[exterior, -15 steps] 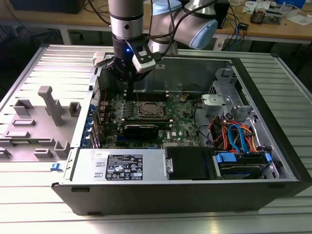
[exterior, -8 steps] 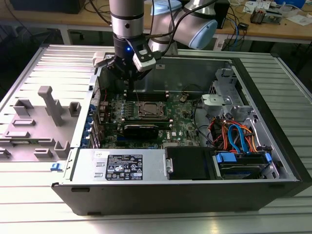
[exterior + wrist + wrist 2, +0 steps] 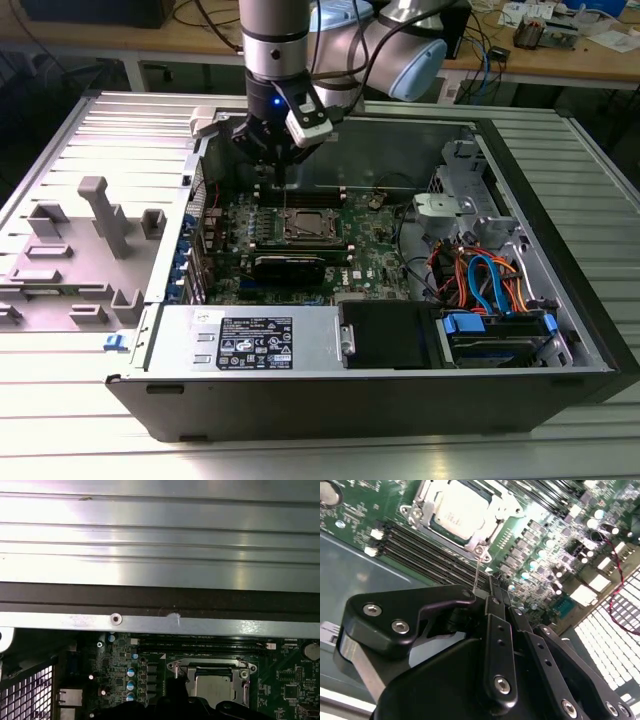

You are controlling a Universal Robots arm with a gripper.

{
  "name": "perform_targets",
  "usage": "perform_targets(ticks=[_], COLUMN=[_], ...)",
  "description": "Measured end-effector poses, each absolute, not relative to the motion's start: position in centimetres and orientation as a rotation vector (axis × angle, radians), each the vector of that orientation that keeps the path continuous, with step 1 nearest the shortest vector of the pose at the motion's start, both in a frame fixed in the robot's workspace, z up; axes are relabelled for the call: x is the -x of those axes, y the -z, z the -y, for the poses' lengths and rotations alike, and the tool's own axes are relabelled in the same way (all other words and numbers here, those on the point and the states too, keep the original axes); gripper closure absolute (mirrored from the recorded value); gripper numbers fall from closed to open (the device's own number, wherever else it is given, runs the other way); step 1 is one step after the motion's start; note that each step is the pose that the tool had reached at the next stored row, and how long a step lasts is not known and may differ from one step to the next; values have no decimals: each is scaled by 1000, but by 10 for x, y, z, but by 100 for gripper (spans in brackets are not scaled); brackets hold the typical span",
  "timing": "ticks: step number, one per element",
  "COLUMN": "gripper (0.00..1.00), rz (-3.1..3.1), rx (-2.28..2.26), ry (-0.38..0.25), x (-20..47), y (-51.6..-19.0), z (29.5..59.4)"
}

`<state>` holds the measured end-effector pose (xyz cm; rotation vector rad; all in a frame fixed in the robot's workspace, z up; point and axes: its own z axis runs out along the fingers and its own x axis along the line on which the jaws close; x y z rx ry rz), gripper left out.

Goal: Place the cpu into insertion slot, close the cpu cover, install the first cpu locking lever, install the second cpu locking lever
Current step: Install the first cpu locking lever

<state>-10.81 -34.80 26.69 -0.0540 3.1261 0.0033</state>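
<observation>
Silvery-tan and square, the small flat cpu (image 3: 461, 511) sits in its socket on the green motherboard (image 3: 372, 252), framed by the thin silvery metal cpu cover (image 3: 492, 517), which lies closed over it with the chip showing through its square window; in the first wrist view the cpu (image 3: 212, 687) and the cover (image 3: 212, 666) appear the same way, just beside the row of long black memory slots (image 3: 200, 642). In the exterior view the black gripper (image 3: 283, 170) hangs inside the open grey computer case (image 3: 520, 200), just above the socket's far edge; in the second wrist view its black fingers (image 3: 492, 597) stand pressed close together, and a thin silvery wire locking lever (image 3: 477, 575) rises from the socket corner to their tips; whether the tips actually pinch the wire cannot be told from these views.
</observation>
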Motion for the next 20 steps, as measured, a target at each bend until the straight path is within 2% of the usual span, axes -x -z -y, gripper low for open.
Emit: perform_targets(ticks=[20], gripper=[89], rz=[-3126], rx=[60], ry=[-1], x=[86], y=[-257], z=[347])
